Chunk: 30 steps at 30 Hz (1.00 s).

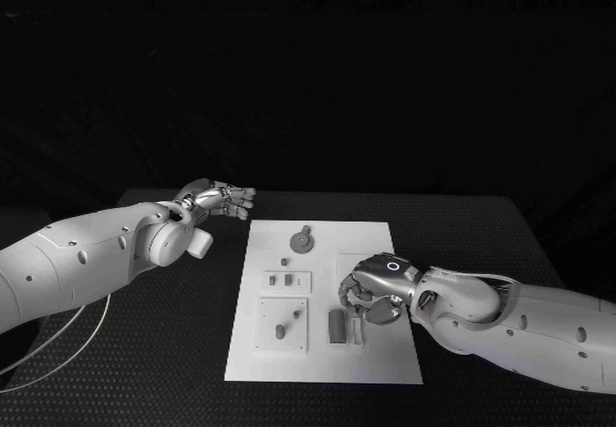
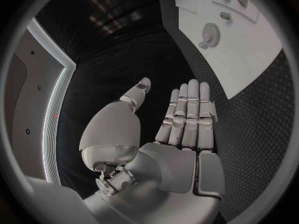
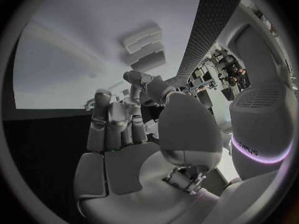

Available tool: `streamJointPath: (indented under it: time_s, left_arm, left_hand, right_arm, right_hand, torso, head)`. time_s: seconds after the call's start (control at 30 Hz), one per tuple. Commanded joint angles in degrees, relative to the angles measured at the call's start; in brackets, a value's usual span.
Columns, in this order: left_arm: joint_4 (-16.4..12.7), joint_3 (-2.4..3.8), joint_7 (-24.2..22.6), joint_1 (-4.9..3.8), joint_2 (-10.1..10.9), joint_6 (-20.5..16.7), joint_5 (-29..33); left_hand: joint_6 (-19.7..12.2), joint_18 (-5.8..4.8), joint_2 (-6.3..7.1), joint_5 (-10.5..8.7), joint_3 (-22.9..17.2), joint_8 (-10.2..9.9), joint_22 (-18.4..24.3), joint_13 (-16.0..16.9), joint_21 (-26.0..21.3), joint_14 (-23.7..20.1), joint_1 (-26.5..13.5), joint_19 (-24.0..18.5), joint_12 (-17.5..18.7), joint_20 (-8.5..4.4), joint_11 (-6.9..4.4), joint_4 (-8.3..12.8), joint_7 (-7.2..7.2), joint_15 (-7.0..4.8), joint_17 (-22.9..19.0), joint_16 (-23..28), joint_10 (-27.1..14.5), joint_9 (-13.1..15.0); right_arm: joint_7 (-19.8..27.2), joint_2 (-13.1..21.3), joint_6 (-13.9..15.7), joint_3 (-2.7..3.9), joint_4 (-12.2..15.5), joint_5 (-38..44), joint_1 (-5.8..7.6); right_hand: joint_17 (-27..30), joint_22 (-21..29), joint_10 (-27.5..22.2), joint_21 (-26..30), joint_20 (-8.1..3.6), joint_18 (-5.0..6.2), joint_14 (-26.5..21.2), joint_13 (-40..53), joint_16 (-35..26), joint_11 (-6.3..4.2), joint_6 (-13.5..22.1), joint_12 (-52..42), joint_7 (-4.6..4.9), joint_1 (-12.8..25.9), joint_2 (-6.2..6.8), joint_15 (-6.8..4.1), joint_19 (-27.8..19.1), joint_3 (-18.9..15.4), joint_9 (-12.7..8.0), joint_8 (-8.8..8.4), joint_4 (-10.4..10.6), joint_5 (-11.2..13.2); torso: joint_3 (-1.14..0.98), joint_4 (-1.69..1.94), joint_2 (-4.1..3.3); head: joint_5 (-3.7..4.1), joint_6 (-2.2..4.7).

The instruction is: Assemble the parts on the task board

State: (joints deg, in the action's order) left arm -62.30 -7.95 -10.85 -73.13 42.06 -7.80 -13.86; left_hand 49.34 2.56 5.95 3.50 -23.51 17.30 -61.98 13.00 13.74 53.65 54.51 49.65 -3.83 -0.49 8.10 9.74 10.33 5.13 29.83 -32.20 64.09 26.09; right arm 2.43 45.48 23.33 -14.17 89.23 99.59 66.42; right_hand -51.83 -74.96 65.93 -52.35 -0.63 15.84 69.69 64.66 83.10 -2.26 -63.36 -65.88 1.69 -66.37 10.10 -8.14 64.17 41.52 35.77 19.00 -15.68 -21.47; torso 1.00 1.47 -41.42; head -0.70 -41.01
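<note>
The white rectangular task board [image 1: 324, 302] lies mid-table with small grey parts [image 1: 302, 241] on it. The right hand [image 1: 372, 292] hovers over its right side, fingers curled; whether they pinch anything I cannot tell. The left hand [image 1: 221, 199] hangs beyond the board's far-left corner, fingers straight, holding nothing.

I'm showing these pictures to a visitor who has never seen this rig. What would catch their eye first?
First the white task board in the middle of the black table, with small grey parts on it, among them a gear-like round part near its far end. Next the right hand, fingers curled, low over the board's right edge beside two bar parts lying flat. The left hand hangs off the board's far left corner, fingers straight, holding nothing.
</note>
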Motion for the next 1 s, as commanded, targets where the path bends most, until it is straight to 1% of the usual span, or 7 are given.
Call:
streamJointPath:
  time_s: [0.03,0.2,0.57,0.7,0.87,1.0]
  left_arm:
    - [0.0,0.01,-0.4,-0.08,-0.1,0.6,-0.1]
    - [-0.1,0.01,-0.3,-0.08,0.0,0.6,-0.1]
    - [-0.1,-0.01,-0.3,-0.07,0.1,0.6,-0.1]
    - [0.0,-0.03,-0.3,-0.07,0.2,0.7,-0.1]
    - [-0.1,-0.04,-0.3,-0.07,0.2,0.6,-0.1]
    - [-0.1,-0.04,-0.3,-0.07,0.2,0.6,-0.1]
  left_hand:
    - [-0.5,0.28,-0.52,-0.34,0.2,0.2,-0.1,-0.1,-0.4,0.6,-0.1,0.4,-0.2,-0.06,-0.03,0.1,0.0,0.01,0.1,0.3,0.1,-0.1]
    - [-0.6,0.28,-0.53,-0.34,0.2,0.2,-0.1,-0.1,-0.4,0.6,-0.1,0.4,-0.2,-0.06,-0.02,0.1,0.0,0.0,0.1,0.3,0.0,-0.1]
    - [-0.6,0.28,-0.53,-0.34,0.2,0.2,-0.1,-0.1,-0.4,0.6,-0.1,0.4,-0.2,-0.06,-0.02,0.1,0.01,0.0,0.2,0.3,0.0,-0.1]
    - [-0.6,0.28,-0.53,-0.34,0.2,0.2,-0.1,-0.1,-0.4,0.6,-0.1,0.4,-0.2,-0.06,-0.02,0.1,0.01,0.0,0.2,0.3,0.0,-0.1]
    - [-0.6,0.28,-0.53,-0.34,0.2,0.2,-0.1,-0.1,-0.4,0.6,-0.1,0.4,-0.2,-0.07,-0.02,0.1,0.0,0.0,0.2,0.4,0.0,-0.1]
    - [-0.6,0.28,-0.53,-0.34,0.2,0.2,-0.1,-0.1,-0.4,0.6,-0.1,0.4,-0.2,-0.07,-0.02,0.1,0.0,0.0,0.2,0.4,0.0,-0.1]
  right_arm:
    - [0.7,0.3,-1.2,-0.01,0.2,2.0,-0.15]
    - [0.3,1.0,-1.9,-0.02,0.6,3.3,-0.68]
    - [-0.7,2.5,-2.4,-0.02,2.2,4.7,-1.56]
    - [-1.0,3.1,-2.4,-0.02,3.2,5.0,-1.97]
    - [-1.2,3.5,-2.5,-0.03,3.6,5.3,-2.23]
    - [-1.3,3.8,-2.7,-0.03,4.0,5.3,-2.49]
  right_hand:
    - [0.0,-1.1,-0.1,-0.3,-0.14,-0.84,0.2,0.1,0.2,-0.43,-1.9,-0.3,1.71,0.2,-0.22,-0.03,0.1,0.1,0.1,0.15,-0.3,0.0]
    - [0.0,-1.1,-0.1,-0.3,-0.14,-0.84,0.2,0.1,0.2,-0.43,-1.9,-0.3,1.7,0.3,-0.2,-0.03,0.1,0.2,0.1,0.14,-0.4,0.0]
    - [0.0,-1.1,-0.1,-0.3,-0.13,-0.84,0.2,0.1,0.2,-0.43,-2.0,-0.3,1.7,0.3,-0.1,-0.02,0.0,0.1,0.1,0.13,-0.4,0.0]
    - [0.0,-1.1,-0.1,-0.3,-0.13,-0.84,0.2,0.1,0.2,-0.43,-2.0,-0.3,1.7,0.4,-0.07,-0.02,0.0,0.1,0.1,0.13,-0.4,0.0]
    - [0.0,-1.1,-0.1,-0.3,-0.13,-0.84,0.2,0.1,0.2,-0.43,-2.0,-0.3,1.7,0.4,-0.04,-0.02,0.0,0.2,0.1,0.13,-0.3,0.0]
    - [0.0,-1.1,0.0,-0.3,-0.13,-0.84,0.2,0.1,0.2,-0.43,-2.0,-0.4,1.69,0.4,-0.02,-0.01,0.0,0.2,0.1,0.13,-0.3,0.0]
  torso:
    - [0.0,0.03,0.01]
    - [0.13,0.06,-0.02]
    - [0.14,0.14,0.0]
    - [0.11,0.11,-0.01]
    - [0.11,0.08,-0.02]
    - [0.14,0.15,-0.01]
  head:
    - [0.01,-0.04]
    - [0.21,-0.19]
    - [0.23,-0.3]
    - [0.18,-0.29]
    - [0.16,-0.3]
    - [0.4,-0.2]
